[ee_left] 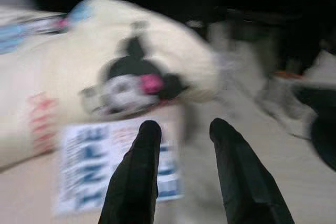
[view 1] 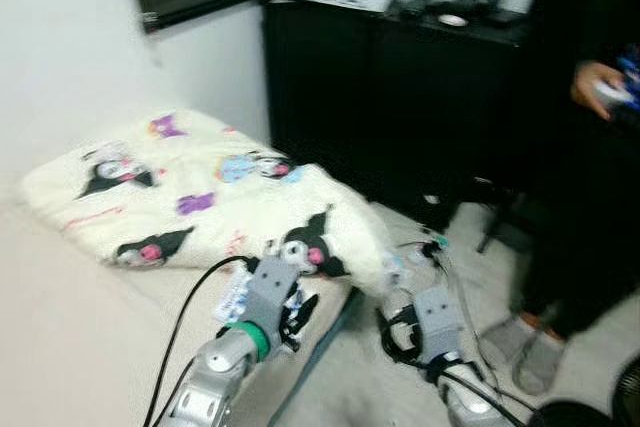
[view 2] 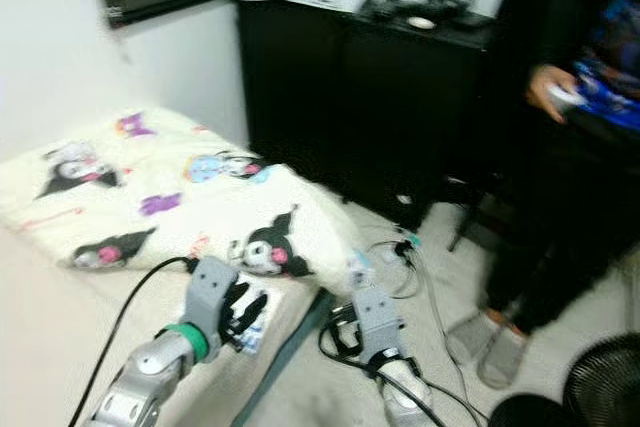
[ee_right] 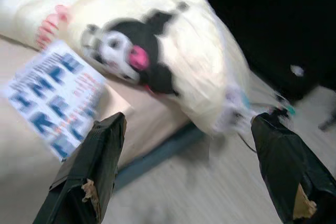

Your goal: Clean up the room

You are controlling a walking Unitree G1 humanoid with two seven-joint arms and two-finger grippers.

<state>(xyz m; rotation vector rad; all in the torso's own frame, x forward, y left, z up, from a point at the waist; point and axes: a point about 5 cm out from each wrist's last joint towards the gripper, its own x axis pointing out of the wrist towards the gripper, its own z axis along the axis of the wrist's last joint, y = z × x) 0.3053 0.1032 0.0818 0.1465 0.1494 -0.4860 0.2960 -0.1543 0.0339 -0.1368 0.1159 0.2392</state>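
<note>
Left tool [ee_left: 181, 129] released, hovering over blue-printed packet [ee_left: 100, 169] on bed [view 1: 70, 337] beside cartoon-print duvet [view 1: 200, 197] | right tool [ee_right: 189, 124] spread wide | step: reaching packet | next: lower, clench.

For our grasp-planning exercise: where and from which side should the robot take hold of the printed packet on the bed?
Grip the printed packet by its edge nearest the bed's side, coming from the floor side. It lies flat, so the fingers should pinch that edge.
</note>
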